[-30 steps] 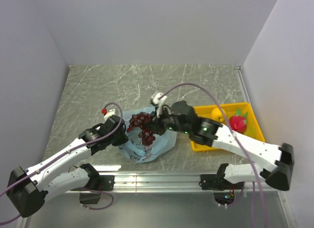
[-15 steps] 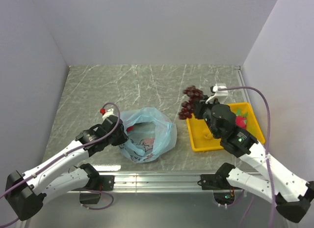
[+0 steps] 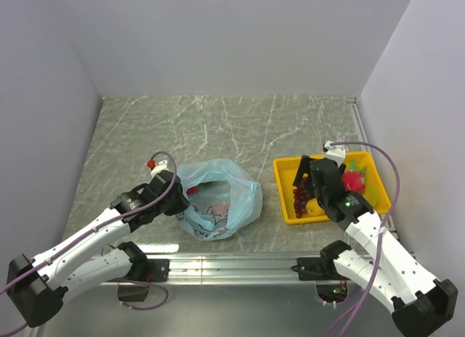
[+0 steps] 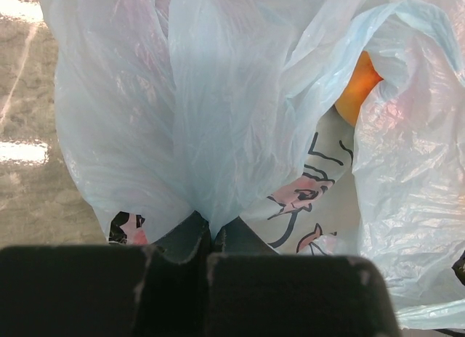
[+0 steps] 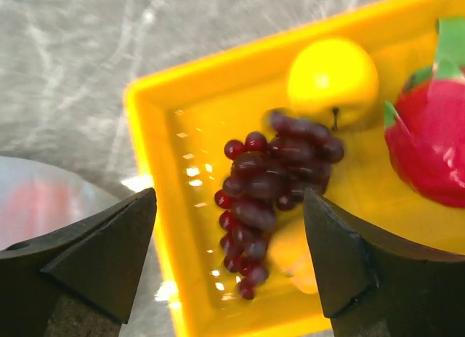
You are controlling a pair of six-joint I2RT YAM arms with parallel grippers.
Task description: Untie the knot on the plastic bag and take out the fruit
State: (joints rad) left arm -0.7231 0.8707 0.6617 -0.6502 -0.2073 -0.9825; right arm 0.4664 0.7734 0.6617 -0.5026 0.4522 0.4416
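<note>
The light-blue plastic bag [image 3: 218,200] lies on the table with its mouth open; no knot shows. My left gripper [image 3: 182,199] is shut on the bag's near-left edge, the film pinched between its fingertips [image 4: 190,235]. A pink-orange peach [image 4: 357,90] shows inside the bag. My right gripper [image 3: 311,183] hovers open over the yellow tray [image 3: 283,206]. The dark purple grape bunch [image 5: 272,184] is in the tray below its spread fingers, blurred and free of them. A yellow fruit [image 5: 332,79] sits beside the grapes, and another yellow fruit [image 5: 301,257] lies under them.
A bigger red fruit with green leaves [image 5: 429,148] lies in the tray's right part. White walls close the table on the left, back and right. A metal rail [image 3: 232,266] runs along the near edge by the arm bases.
The right gripper carried the grape bunch from the bag over to the yellow tray and opened, letting it drop. The left gripper kept its hold on the bag.
</note>
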